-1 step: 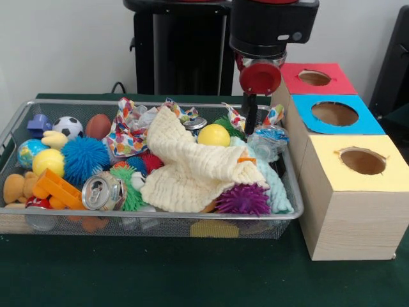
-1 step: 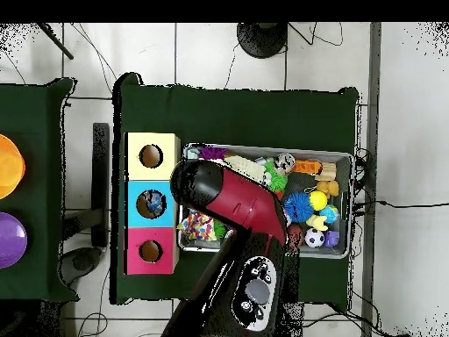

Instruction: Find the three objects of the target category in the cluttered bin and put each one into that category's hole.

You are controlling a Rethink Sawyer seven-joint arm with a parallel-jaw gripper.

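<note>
The wire bin point(image 1: 13, 128) takes up most of the green table point(image 1: 160, 275) and it's packed — a big cream knit cloth point(image 1: 185, 169) is draped over the middle, with a blue spiky ball point(image 1: 84, 158), a purple spiky ball point(image 1: 243, 199), a crushed soda can point(image 1: 102, 190), a yellow ball point(image 1: 213, 135) and a little soccer ball point(image 1: 67, 126) around it. Just beside the bin stand three boxes with holes: yellow point(image 1: 358, 192), blue point(image 1: 332, 115), red point(image 1: 316, 78). From overhead, something bluish sits inside the blue box's hole. The gripper point(image 1: 250, 125) hangs down at the bin's back corner nearest the boxes — can't tell whether its tips are spread or pinched.
</note>
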